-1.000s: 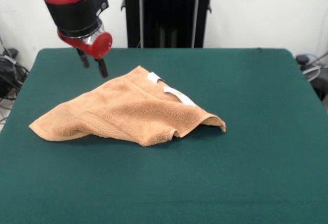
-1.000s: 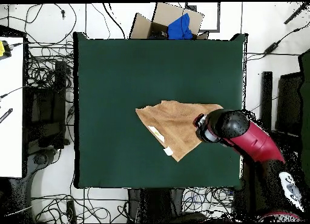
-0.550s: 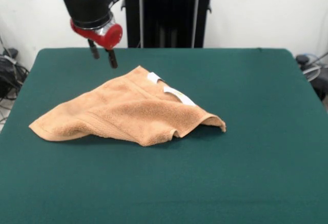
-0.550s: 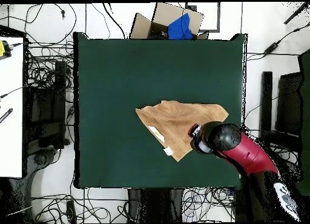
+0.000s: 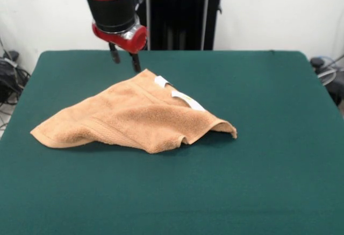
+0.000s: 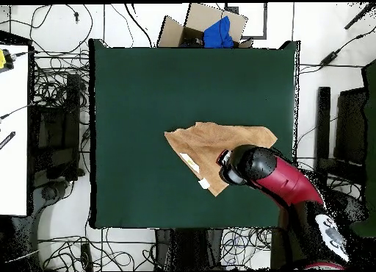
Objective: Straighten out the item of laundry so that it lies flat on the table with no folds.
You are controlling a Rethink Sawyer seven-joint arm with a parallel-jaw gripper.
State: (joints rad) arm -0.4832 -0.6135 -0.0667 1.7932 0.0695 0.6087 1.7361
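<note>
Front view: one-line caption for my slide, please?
Open gripper poised above the far corner of a folded orange towel on the green table.

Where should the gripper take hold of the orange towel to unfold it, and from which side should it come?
Probably the towel is best gripped at its far peak, beside the white tags, coming straight down from above. That corner points outward from the rest and lies about flat, so an edge is free to pinch. The gripper hangs open just above it.

White wall [image 5: 279, 9] behind; cables [image 6: 59, 92] litter the pale floor (cardboard box [image 6: 187, 23] too).
</note>
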